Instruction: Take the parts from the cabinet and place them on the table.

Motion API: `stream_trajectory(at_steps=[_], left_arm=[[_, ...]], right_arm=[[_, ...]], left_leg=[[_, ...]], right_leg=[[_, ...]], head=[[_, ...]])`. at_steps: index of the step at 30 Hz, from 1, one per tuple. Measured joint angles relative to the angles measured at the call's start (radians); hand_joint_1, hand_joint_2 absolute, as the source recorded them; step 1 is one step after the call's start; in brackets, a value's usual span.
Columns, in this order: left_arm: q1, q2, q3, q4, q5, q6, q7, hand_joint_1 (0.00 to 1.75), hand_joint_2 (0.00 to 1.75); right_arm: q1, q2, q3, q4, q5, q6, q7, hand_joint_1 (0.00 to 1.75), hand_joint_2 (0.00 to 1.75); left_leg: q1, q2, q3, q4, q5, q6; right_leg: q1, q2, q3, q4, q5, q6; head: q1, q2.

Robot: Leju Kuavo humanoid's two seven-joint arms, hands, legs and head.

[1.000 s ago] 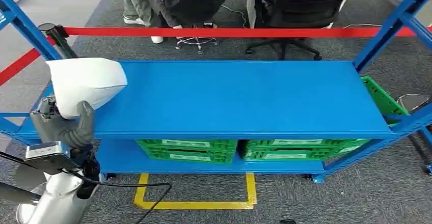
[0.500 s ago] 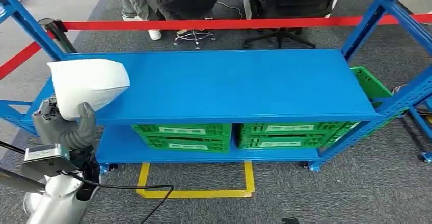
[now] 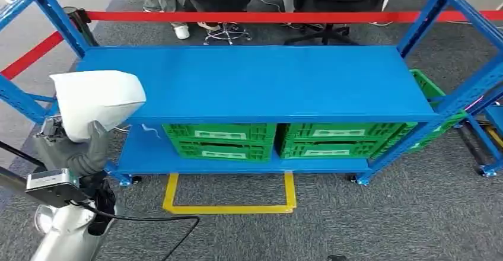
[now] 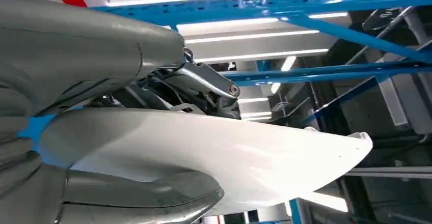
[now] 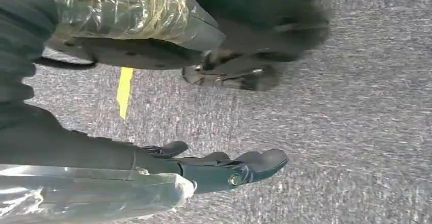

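Gripping a white part point(image 3: 98, 102), the left hand point(image 3: 74, 148) sits beside the left end of the blue shelving rack point(image 3: 261, 83), its grey thumb pressed up against the part's underside. From the head view the part reads as a smooth, matte white shell, rounded on top and tapering to a blunt nose that overlaps the rack's top-shelf corner; whether it touches the shelf cannot be told.

The left wrist view adds what the head view lacks: the part point(image 4: 214, 158) is long and curved like a shallow scoop, clamped between the thick grey thumb below and darker fingers point(image 4: 204, 84) above, with its far tip ending in a small squared lip. Blue rack beams cross behind it.

The right wrist view shows the right hand point(image 5: 224, 170) hanging over grey carpet point(image 5: 356, 132), fingers extended and apart, holding nothing. A strip of yellow floor tape point(image 5: 124, 91) lies on the carpet near it.

Under the rack's top shelf, 2 stacks of green crates point(image 3: 222, 140) stand side by side on the lower shelf, with another green crate point(image 3: 430, 92) beyond the rack's right end. A red barrier tape point(image 3: 267, 16) runs behind the rack, with an office chair point(image 3: 332, 0) and a person's legs point(image 3: 172, 6) past it
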Motion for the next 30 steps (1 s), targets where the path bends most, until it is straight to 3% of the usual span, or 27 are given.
stream_trajectory(at_steps=[1, 2, 4, 5, 6, 8, 9, 10, 11, 12, 13, 14, 15, 16, 18, 19, 20, 21, 22, 23, 24, 25, 26, 28, 29, 30], left_arm=[[0.0, 0.0, 0.001, -0.003, 0.0, 0.0, -0.002, 1.75, 1.75], [0.0, 0.0, 0.001, -0.003, -0.001, 0.0, -0.004, 1.75, 1.75], [0.002, 0.0, 0.001, -0.003, -0.001, 0.0, -0.004, 1.75, 1.75], [0.004, 0.0, 0.001, -0.003, -0.001, 0.0, -0.005, 1.75, 1.75], [0.005, 0.0, 0.001, -0.003, -0.001, 0.0, -0.005, 1.75, 1.75], [0.005, 0.001, 0.001, -0.003, -0.001, 0.0, -0.005, 1.75, 1.75], [0.006, 0.001, 0.001, -0.003, -0.001, 0.0, -0.005, 1.75, 1.75], [0.007, 0.001, 0.001, -0.003, -0.001, 0.0, -0.005, 1.75, 1.75], [0.007, 0.001, 0.001, -0.003, -0.001, 0.0, -0.005, 1.75, 1.75], [0.008, 0.001, 0.001, -0.003, -0.001, 0.0, -0.005, 1.75, 1.75], [0.008, 0.002, 0.001, -0.003, -0.002, 0.0, -0.005, 1.75, 1.75], [0.007, 0.002, 0.001, -0.003, -0.004, 0.0, -0.006, 1.75, 1.75], [0.006, 0.001, 0.001, -0.003, -0.008, 0.0, -0.006, 1.75, 1.75], [0.006, 0.0, 0.001, -0.005, -0.01, 0.0, -0.007, 1.75, 1.75], [0.006, 0.0, 0.0, -0.006, -0.012, 0.0, -0.008, 1.75, 1.75], [0.01, 0.0, 0.001, -0.006, -0.012, 0.0, -0.008, 1.75, 1.75], [0.012, 0.0, 0.001, -0.006, -0.012, 0.0, -0.008, 1.75, 1.75], [0.011, -0.001, 0.002, -0.006, -0.012, 0.0, -0.008, 1.75, 1.75], [0.011, -0.002, 0.002, -0.006, -0.012, 0.0, -0.008, 1.75, 1.75], [0.012, -0.002, 0.002, -0.006, -0.012, 0.0, -0.008, 1.75, 1.75], [0.012, -0.002, 0.002, -0.006, -0.012, 0.0, -0.008, 1.75, 1.75], [0.013, -0.002, 0.002, -0.006, -0.012, 0.0, -0.008, 1.75, 1.75], [0.015, -0.002, 0.002, -0.006, -0.013, 0.0, -0.008, 1.75, 1.75], [0.016, -0.002, 0.003, -0.006, -0.015, 0.0, -0.008, 1.75, 1.75], [0.016, -0.002, 0.003, -0.006, -0.016, 0.0, -0.008, 1.75, 1.75], [0.015, -0.002, 0.003, -0.006, -0.016, 0.0, -0.008, 1.75, 1.75]], right_arm=[[-0.003, 0.0, 0.0, 0.0, 0.0, 0.0, 0.0, 0.0, 1.75], [-0.003, 0.0, 0.0, 0.0, 0.0, 0.0, 0.0, 0.0, 1.75], [0.002, 0.0, 0.0, 0.0, -0.003, 0.0, -0.001, 0.0, 1.75], [0.004, 0.0, -0.001, 0.001, -0.003, 0.0, -0.001, 0.0, 1.75], [0.005, 0.0, -0.002, 0.001, -0.004, 0.0, 0.0, 0.0, 1.75], [0.003, 0.0, -0.003, 0.001, -0.006, 0.0, -0.001, 0.0, 1.75], [0.003, 0.0, -0.003, 0.001, -0.006, 0.0, -0.003, 0.0, 1.75], [0.003, 0.0, -0.003, 0.001, -0.007, 0.0, -0.003, 0.0, 1.75], [0.003, 0.0, -0.004, 0.001, -0.007, 0.0, -0.004, 0.0, 1.75], [0.004, 0.0, -0.005, 0.001, -0.008, 0.0, -0.004, 0.0, 1.75], [0.003, 0.0, -0.006, 0.001, -0.008, 0.0, -0.004, 0.0, 1.75], [0.003, 0.0, -0.006, 0.001, -0.008, 0.0, -0.004, 0.0, 1.75], [0.002, 0.0, -0.006, 0.001, -0.009, 0.0, -0.004, 0.0, 1.75], [0.001, 0.0, -0.006, 0.001, -0.009, 0.0, -0.005, 0.0, 1.75], [0.0, 0.0, -0.006, 0.001, -0.01, 0.0, -0.006, 0.0, 1.75], [0.002, 0.0, -0.007, 0.001, -0.01, 0.0, -0.006, 0.0, 1.75], [0.003, 0.0, -0.008, 0.001, -0.011, 0.0, -0.008, 0.0, 1.75], [0.004, 0.0, -0.009, 0.001, -0.012, 0.0, -0.008, 0.0, 1.75], [0.006, 0.0, -0.01, 0.001, -0.012, 0.0, -0.008, 0.0, 1.75], [0.006, 0.0, -0.011, 0.001, -0.012, 0.0, -0.009, 0.0, 1.75], [0.004, 0.0, -0.013, 0.001, -0.013, 0.0, -0.01, 0.0, 1.75], [0.003, 0.0, -0.015, 0.001, -0.015, 0.0, -0.014, 0.0, 1.75], [0.003, 0.0, -0.015, 0.001, -0.016, 0.0, -0.02, 0.0, 1.75], [0.003, 0.0, -0.016, 0.001, -0.018, -0.001, -0.024, 0.0, 1.75], [0.002, -0.001, -0.017, 0.001, -0.019, -0.001, -0.025, 0.0, 1.75], [-0.001, 0.0, -0.017, 0.0, -0.021, -0.002, -0.026, 0.0, 1.75]], left_leg=[[-0.001, 0.003, -0.006, 0.002, 0.012, -0.006], [0.002, 0.004, -0.008, -0.001, 0.024, -0.012], [0.005, 0.004, -0.011, -0.006, 0.041, -0.026], [0.008, -0.001, -0.017, 0.001, 0.026, -0.031], [0.008, -0.002, -0.025, 0.027, -0.033, -0.039], [0.011, -0.002, -0.047, 0.167, -0.172, -0.048], [0.011, -0.002, -0.058, 0.239, -0.207, -0.05], [0.011, -0.002, -0.059, 0.289, -0.209, -0.052], [0.011, -0.002, -0.047, 0.301, -0.18, -0.053], [0.011, -0.002, -0.018, 0.281, -0.138, -0.053], [0.011, -0.002, 0.031, 0.223, -0.102, -0.05], [0.011, -0.002, 0.093, 0.137, -0.09, -0.046], [0.01, -0.003, 0.149, 0.052, -0.125, -0.041], [0.007, -0.005, 0.18, -0.003, -0.145, -0.033], [0.005, -0.005, 0.167, -0.008, -0.149, -0.025], [0.004, -0.005, 0.16, -0.008, -0.141, -0.015], [0.013, 0.001, 0.149, -0.014, -0.127, -0.002], [0.012, 0.002, 0.137, -0.014, -0.116, 0.008], [0.012, 0.002, 0.124, -0.014, -0.105, 0.014], [0.011, 0.002, 0.108, -0.013, -0.092, 0.015], [0.009, 0.002, 0.092, -0.012, -0.08, 0.016], [0.008, 0.002, 0.075, -0.011, -0.066, 0.015], [0.007, 0.002, 0.058, -0.01, -0.053, 0.014], [0.007, 0.003, 0.026, -0.008, -0.029, 0.009], [0.007, 0.003, 0.012, -0.008, -0.017, 0.006], [0.006, 0.002, 0.007, -0.005, -0.006, 0.001]], right_leg=[[-0.001, 0.001, 0.038, -0.067, -0.023, -0.002], [0.003, 0.002, 0.016, -0.061, -0.018, -0.005], [0.006, 0.002, 0.004, -0.06, -0.004, -0.018], [-0.002, -0.006, -0.005, -0.064, 0.011, -0.029], [-0.002, -0.005, -0.016, -0.064, 0.023, -0.035], [-0.001, -0.007, -0.044, -0.063, 0.047, -0.043], [0.0, -0.007, -0.051, -0.062, 0.06, -0.044], [0.0, -0.008, -0.069, -0.059, 0.073, -0.043], [0.0, -0.008, -0.089, -0.054, 0.083, -0.041], [-0.001, -0.008, -0.11, -0.046, 0.093, -0.039], [-0.001, -0.008, -0.129, -0.037, 0.1, -0.035], [-0.001, -0.007, -0.145, -0.027, 0.106, -0.031], [0.002, -0.007, -0.156, -0.017, 0.11, -0.026], [0.004, -0.006, -0.164, -0.01, 0.113, -0.021], [0.003, -0.006, -0.176, -0.009, 0.136, -0.01], [0.004, -0.006, -0.179, -0.011, 0.146, -0.006], [0.002, -0.004, -0.186, -0.006, 0.137, 0.0], [0.001, -0.003, -0.204, 0.014, 0.094, 0.005], [0.0, -0.002, -0.221, 0.063, 0.031, 0.009], [-0.002, -0.002, -0.239, 0.14, -0.029, 0.012], [-0.003, -0.002, -0.254, 0.213, -0.07, 0.016], [-0.003, -0.002, -0.261, 0.274, -0.084, 0.018], [-0.004, -0.002, -0.254, 0.301, -0.062, 0.018], [-0.004, -0.002, -0.187, 0.247, 0.022, 0.015], [-0.004, -0.002, -0.125, 0.171, 0.045, 0.011], [-0.004, -0.002, -0.046, 0.069, 0.026, 0.005]], head=[[-0.005, 0.0], [-0.005, 0.0], [-0.005, 0.0], [-0.002, 0.0], [-0.007, 0.0], [-0.011, 0.0], [-0.012, 0.0], [-0.013, 0.0], [-0.013, 0.0], [-0.013, 0.0], [-0.013, 0.0], [-0.013, 0.0], [-0.013, 0.0], [-0.01, 0.0], [-0.012, 0.0], [-0.01, 0.0], [-0.013, 0.0], [-0.012, 0.0], [-0.008, 0.0], [-0.007, 0.0], [-0.008, 0.0], [-0.008, 0.0], [-0.008, 0.0], [-0.008, 0.0], [-0.008, 0.0], [-0.008, 0.0]])
